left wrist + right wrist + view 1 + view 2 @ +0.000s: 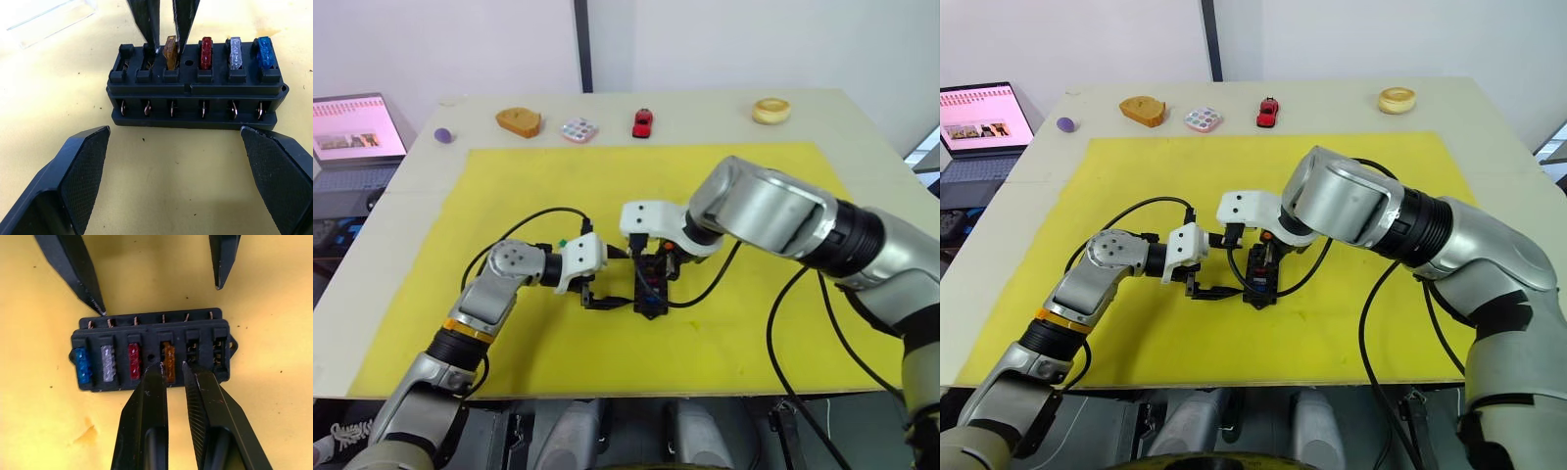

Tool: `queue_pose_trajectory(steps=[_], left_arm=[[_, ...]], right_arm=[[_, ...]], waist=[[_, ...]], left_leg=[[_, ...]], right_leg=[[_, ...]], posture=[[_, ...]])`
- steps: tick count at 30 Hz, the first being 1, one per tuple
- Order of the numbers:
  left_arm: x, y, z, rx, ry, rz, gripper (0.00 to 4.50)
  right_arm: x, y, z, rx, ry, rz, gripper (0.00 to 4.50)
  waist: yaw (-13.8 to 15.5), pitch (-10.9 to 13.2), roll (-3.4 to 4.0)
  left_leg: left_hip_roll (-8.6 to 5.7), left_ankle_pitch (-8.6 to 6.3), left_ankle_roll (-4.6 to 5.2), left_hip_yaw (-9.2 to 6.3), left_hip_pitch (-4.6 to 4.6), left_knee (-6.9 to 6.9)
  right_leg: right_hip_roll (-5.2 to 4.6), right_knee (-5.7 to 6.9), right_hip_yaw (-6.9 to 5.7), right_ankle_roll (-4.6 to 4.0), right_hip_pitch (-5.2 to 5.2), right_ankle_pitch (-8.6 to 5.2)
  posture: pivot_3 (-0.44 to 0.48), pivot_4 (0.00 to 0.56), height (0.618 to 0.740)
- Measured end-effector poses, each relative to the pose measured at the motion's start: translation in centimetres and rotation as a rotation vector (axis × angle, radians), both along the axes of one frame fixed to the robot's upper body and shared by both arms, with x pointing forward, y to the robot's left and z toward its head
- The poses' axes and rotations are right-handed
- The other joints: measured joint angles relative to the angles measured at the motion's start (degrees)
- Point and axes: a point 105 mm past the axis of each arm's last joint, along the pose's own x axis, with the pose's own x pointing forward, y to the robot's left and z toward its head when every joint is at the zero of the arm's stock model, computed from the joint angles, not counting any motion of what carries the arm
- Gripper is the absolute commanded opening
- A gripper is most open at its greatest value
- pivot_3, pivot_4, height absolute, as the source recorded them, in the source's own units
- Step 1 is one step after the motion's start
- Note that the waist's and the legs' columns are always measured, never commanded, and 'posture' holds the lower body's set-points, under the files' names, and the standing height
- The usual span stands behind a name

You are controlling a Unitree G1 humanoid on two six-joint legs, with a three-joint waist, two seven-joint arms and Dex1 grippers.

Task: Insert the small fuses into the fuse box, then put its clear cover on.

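The black fuse box [651, 292] lies on the yellow mat [754, 333], near the middle. One row holds a blue fuse [82, 365], a grey fuse [108, 363], a red fuse [134, 360] and an orange fuse [168, 360]; two slots beside them are empty. My right gripper [170, 366] comes down over the box, its fingertips closed against the sides of the orange fuse, which sits in its slot. My left gripper [178, 181] rests open on the mat just beside the box, fingers spread less wide than the box is long. The clear cover [54, 14] lies on the mat beyond the box.
Along the table's far edge stand a purple ball [443, 135], a brown bread-like toy [519, 120], a dotted disc [578, 128], a red toy car [642, 121] and a tan ring [771, 110]. A laptop [352, 137] sits off the table's left. Black cables loop over the mat.
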Motion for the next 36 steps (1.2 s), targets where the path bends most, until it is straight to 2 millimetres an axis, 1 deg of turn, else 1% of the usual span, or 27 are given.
queue_pose_trajectory(steps=[7, 10, 14, 15, 16, 19, 21, 23, 25, 27, 30, 34, 36], left_arm=[[0.0, 0.0, 0.0, 0.001, 0.001, -0.003, 4.5], [0.0, 0.0, 0.0, 0.001, 0.0, -0.004, 4.5], [0.0, 0.0, 0.0, 0.001, 0.0, -0.004, 4.5], [0.0, 0.0, 0.0, 0.001, 0.0, -0.004, 4.5], [0.0, 0.0, 0.0, 0.001, -0.001, -0.003, 4.5], [0.0, 0.0, 0.0, 0.001, -0.002, 0.001, 4.5], [0.1, 0.1, 0.1, -0.003, -0.002, 0.008, 4.5], [0.3, 0.2, 0.2, -0.009, -0.002, 0.024, 4.5], [0.3, 0.3, 0.2, -0.012, 0.004, 0.032, 4.5], [0.3, 0.3, 0.1, -0.015, 0.009, 0.033, 4.5], [0.3, 0.2, 0.2, -0.022, 0.01, 0.032, 4.5], [0.3, 0.2, 0.2, -0.026, 0.015, 0.031, 4.5], [0.3, 0.2, 0.2, -0.026, 0.015, 0.029, 4.5]], right_arm=[[-0.2, 0.1, 0.7, 0.017, 0.007, 0.014, 0.65], [-0.1, 0.2, 1.3, 0.042, -0.003, 0.022, 0.65], [0.1, 0.3, 3.0, 0.11, -0.036, 0.042, 0.65], [0.1, 0.4, 3.4, 0.147, -0.054, 0.063, 0.65], [0.2, 0.6, 3.7, 0.227, -0.082, 0.094, 0.65], [0.2, 0.7, 3.1, 0.365, -0.111, 0.141, 0.65], [-0.8, 0.6, 2.3, 0.438, -0.138, 0.256, 0.65], [-1.7, -0.4, 1.4, 0.455, -0.144, 0.337, 0.65], [-1.5, -0.9, 1.2, 0.469, -0.159, 0.331, 0.65], [-1.1, -1.2, 1.4, 0.492, -0.185, 0.313, 0.08], [-0.8, -1.3, 1.5, 0.52, -0.204, 0.302, 0.04], [-1.1, -1.4, 0.3, 0.545, -0.167, 0.29, 0.04], [-0.9, -1.3, -0.1, 0.552, -0.158, 0.276, 0.04]], waist=[[-0.05, 0.0, 0.0], [-0.02, 0.0, 0.0], [0.03, 0.0, 0.0], [0.08, 0.0, -0.02], [0.14, -0.03, -0.06], [0.2, -0.02, -0.06], [0.27, -0.02, -0.07], [0.13, 0.0, -0.06], [-0.07, 0.0, -0.06], [-0.22, 0.0, -0.06], [-0.16, 0.0, -0.06], [0.18, 0.0, -0.06], [0.15, 0.0, -0.06]], left_leg=[[0.0, 0.0, 0.0, 0.0, 0.0, -0.02], [0.0, 0.0, 0.0, 0.0, 0.0, -0.02], [0.0, 0.0, 0.0, 0.0, 0.0, -0.02], [0.0, 0.0, 0.0, 0.0, 0.0, -0.02], [0.01, -0.01, 0.01, -0.05, 0.03, 0.01], [-0.01, -0.01, 0.02, -0.01, -0.01, 0.04], [-0.02, 0.0, 0.02, -0.02, -0.06, 0.03], [-0.02, 0.0, 0.02, 0.01, -0.07, 0.06], [0.02, 0.01, 0.02, 0.02, -0.02, 0.09], [0.05, 0.01, 0.0, 0.01, -0.01, 0.06], [0.04, 0.01, 0.0, 0.01, -0.02, 0.03], [0.02, 0.01, 0.01, -0.01, -0.02, 0.09], [0.02, 0.01, 0.01, -0.01, -0.02, 0.09]], right_leg=[[0.0, 0.0, 0.0, 0.0, 0.0, 0.0], [0.0, 0.0, 0.0, 0.0, -0.01, 0.0], [0.0, -0.01, 0.0, 0.0, 0.01, 0.0], [0.0, -0.02, 0.0, 0.0, 0.01, 0.0], [0.01, -0.05, -0.04, 0.0, 0.11, 0.0], [-0.02, -0.03, -0.02, 0.01, 0.16, 0.0], [-0.01, -0.02, -0.03, 0.02, 0.22, 0.01], [-0.01, -0.02, -0.03, 0.02, 0.24, 0.01], [0.02, 0.01, -0.02, 0.02, 0.27, 0.01], [0.04, 0.02, -0.02, 0.01, 0.26, 0.0], [0.01, -0.01, -0.01, 0.01, 0.25, 0.0], [0.0, -0.02, -0.01, 0.01, 0.26, 0.0], [0.0, -0.02, -0.01, 0.01, 0.27, 0.0]], posture=[[0.0, 0.15, 0.74], [0.0, 0.15, 0.74], [0.0, 0.15, 0.74], [0.0, 0.15, 0.74], [0.0, 0.15, 0.74], [0.0, 0.15, 0.74], [0.0, 0.15, 0.74], [0.0, 0.15, 0.74], [0.0, 0.15, 0.74], [0.0, 0.15, 0.74], [0.0, 0.15, 0.74], [0.0, 0.15, 0.74], [0.0, 0.15, 0.74]])
